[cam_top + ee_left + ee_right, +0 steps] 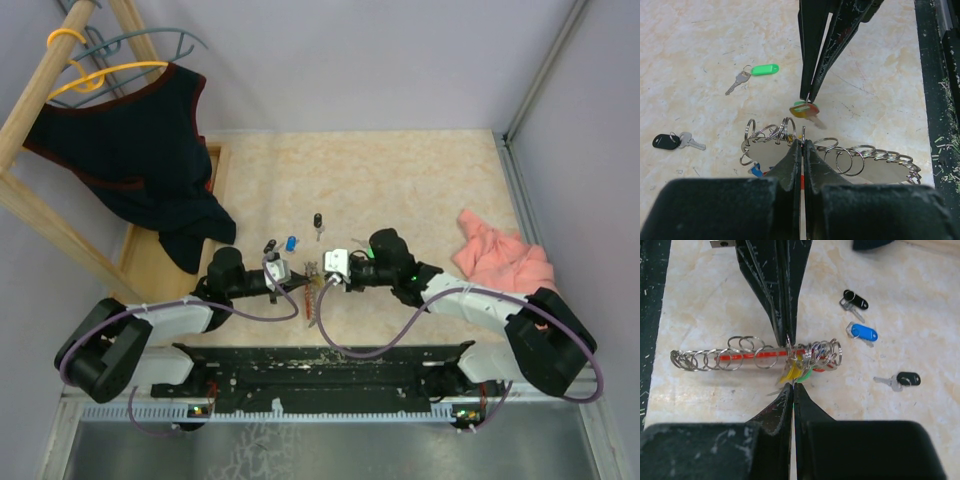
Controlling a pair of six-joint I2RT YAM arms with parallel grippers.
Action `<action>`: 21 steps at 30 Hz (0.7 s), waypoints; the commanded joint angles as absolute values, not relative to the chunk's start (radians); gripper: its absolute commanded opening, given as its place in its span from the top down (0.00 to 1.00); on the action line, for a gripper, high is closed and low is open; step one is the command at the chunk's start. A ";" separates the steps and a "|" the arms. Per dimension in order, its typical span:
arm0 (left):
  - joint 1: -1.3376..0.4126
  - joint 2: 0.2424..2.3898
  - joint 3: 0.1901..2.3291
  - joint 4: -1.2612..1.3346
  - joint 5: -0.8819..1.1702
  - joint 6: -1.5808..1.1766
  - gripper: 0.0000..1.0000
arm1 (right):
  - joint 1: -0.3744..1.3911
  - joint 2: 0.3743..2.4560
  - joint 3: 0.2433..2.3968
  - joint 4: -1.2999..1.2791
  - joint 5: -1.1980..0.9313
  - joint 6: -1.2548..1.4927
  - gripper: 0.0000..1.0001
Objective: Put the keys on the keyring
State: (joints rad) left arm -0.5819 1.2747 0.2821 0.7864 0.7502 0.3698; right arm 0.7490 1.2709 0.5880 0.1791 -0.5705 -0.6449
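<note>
The keyring (313, 296) lies between both grippers, a red band (740, 356) hung with several wire rings; it shows pale in the left wrist view (870, 167). My left gripper (803, 142) is shut on the keyring's edge among the rings. My right gripper (792, 385) is shut on a yellow-headed key (791, 373) at the ring cluster, with a green head beside it. The same key (804, 110) hangs at the right fingertips in the left wrist view. Loose keys lie beyond: a blue one (862, 332) and two black ones (855, 299) (907, 378).
A green-looking tagged key (764, 69) and a black key (665, 141) lie on the marbled table. A pink cloth (505, 260) sits at the right. A dark garment (140, 150) hangs on a wooden rack at the back left. A black rail (330, 365) runs along the near edge.
</note>
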 commanded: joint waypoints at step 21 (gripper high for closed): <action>-0.607 1.288 0.325 0.776 0.767 0.463 0.99 | 0.779 1.318 0.578 0.366 -0.613 -0.713 1.00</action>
State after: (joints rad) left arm -0.5907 1.2911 0.2958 0.7643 0.7761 0.4244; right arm 0.7635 1.3121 0.5869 0.3069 -0.6029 -0.6811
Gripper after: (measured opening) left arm 0.015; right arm 0.006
